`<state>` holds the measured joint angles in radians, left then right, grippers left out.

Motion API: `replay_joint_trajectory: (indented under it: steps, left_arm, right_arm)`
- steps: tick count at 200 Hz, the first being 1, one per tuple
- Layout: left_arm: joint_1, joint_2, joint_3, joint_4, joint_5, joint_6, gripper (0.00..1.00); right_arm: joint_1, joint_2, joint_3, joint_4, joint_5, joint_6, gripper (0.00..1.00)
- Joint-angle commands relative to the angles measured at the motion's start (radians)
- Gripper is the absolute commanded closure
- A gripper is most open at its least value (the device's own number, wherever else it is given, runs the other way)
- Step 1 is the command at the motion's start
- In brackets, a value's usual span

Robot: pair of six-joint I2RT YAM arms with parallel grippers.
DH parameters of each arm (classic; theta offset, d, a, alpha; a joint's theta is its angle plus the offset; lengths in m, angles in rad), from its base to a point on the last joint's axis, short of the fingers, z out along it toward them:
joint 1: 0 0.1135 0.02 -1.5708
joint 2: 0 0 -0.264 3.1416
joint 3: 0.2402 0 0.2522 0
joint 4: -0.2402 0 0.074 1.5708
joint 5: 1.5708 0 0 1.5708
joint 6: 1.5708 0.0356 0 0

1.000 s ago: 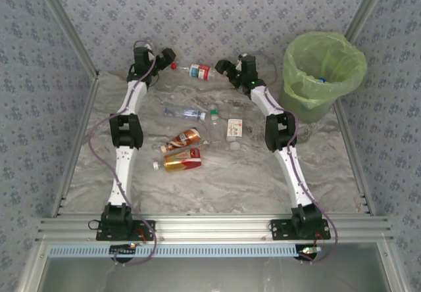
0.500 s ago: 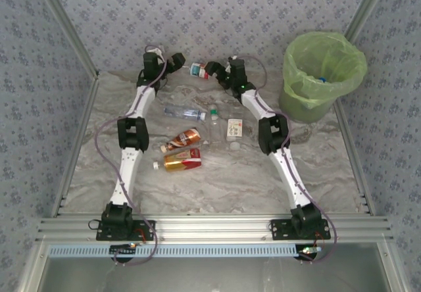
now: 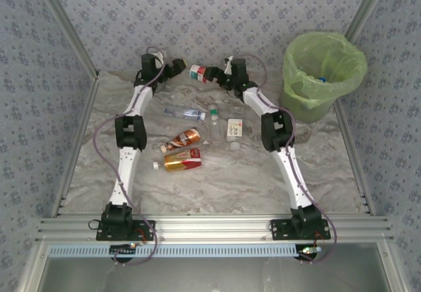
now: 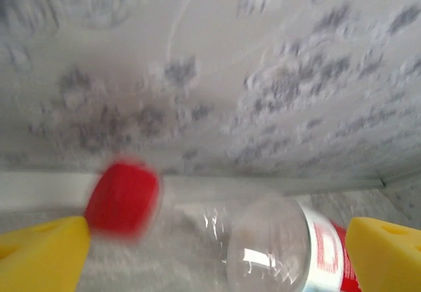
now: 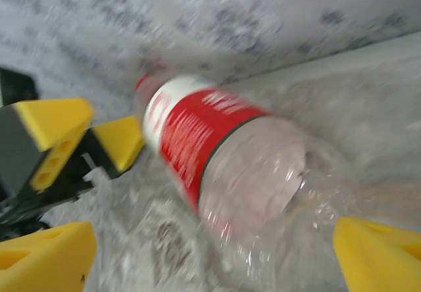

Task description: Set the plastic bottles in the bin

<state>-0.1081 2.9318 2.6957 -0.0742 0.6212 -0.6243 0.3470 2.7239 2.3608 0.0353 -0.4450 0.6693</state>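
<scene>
Top view, upper middle: red-label bottle (image 3: 199, 73) lying on its side on the desk (image 3: 223, 187), close to the back wall (image 3: 217, 16), between the tips of the left arm (image 3: 135, 104) and the right arm (image 3: 263, 104). Too small there to tell touching from just apart.

Left wrist view: left jaws wide apart, one yellow fingertip (image 4: 39, 252) at lower left and the other at lower right, both cut off by the frame. Between them sits the bottle's red cap (image 4: 123, 198), blurred, then the clear shoulder, with the label cut off at the bottom edge. Cap just beside the lower-left tip. Cannot tell through the blur whether it touches.

Right wrist view: right jaws apart as well, with yellow fingertips (image 5: 46, 259) in the two lower corners, mostly out of frame. Bottle base nearest, lying between them with a gap on each side, and all of it smeared by motion. At centre left, behind the label end, the tips of the left jaws. Cap end hard to make out.

Top view, upper right: bin (image 3: 304, 102) with green liner, well apart from that bottle. Something blue inside, too small to name. Mid-desk: a clear bottle (image 3: 185, 114), two amber bottles (image 3: 184, 137), and a white carton (image 3: 234, 129) beside another clear bottle with details too small to read.
</scene>
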Motion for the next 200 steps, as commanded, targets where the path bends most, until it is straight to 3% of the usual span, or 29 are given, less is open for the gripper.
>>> replay_joint_trajectory:
  steps: [1, 41, 62, 87, 122, 153, 200]
  left_arm:
    - [-0.05, -0.186, -0.231, 0.057, 0.131, 0.015, 0.01]
    - [-0.045, -0.485, -0.813, 0.357, 0.065, -0.009, 0.01]
    - [-0.043, -0.574, -1.006, 0.43, 0.049, -0.029, 0.01]
    - [-0.037, -0.663, -1.157, 0.416, -0.073, -0.054, 0.01]
    - [-0.086, -0.691, -1.058, 0.017, -0.276, 0.094, 0.01]
    - [-0.142, -0.672, -0.948, -0.156, -0.442, 0.157, 0.01]
    - [-0.2, -0.466, -0.541, -0.454, -0.625, 0.229, 0.01]
  right_arm:
    - [0.065, -0.174, -0.164, 0.079, -0.054, -0.094, 0.05]
    - [0.066, -0.33, -0.401, 0.121, -0.062, -0.108, 0.05]
    - [0.076, -0.406, -0.495, 0.127, -0.058, -0.15, 0.05]
    - [0.084, -0.466, -0.557, 0.087, -0.007, -0.199, 0.05]
    - [0.083, -0.51, -0.597, 0.045, 0.076, -0.223, 0.04]
    - [0.082, -0.453, -0.494, -0.068, 0.146, -0.204, 0.05]
    - [0.091, -0.477, -0.529, -0.036, 0.156, -0.188, 0.05]
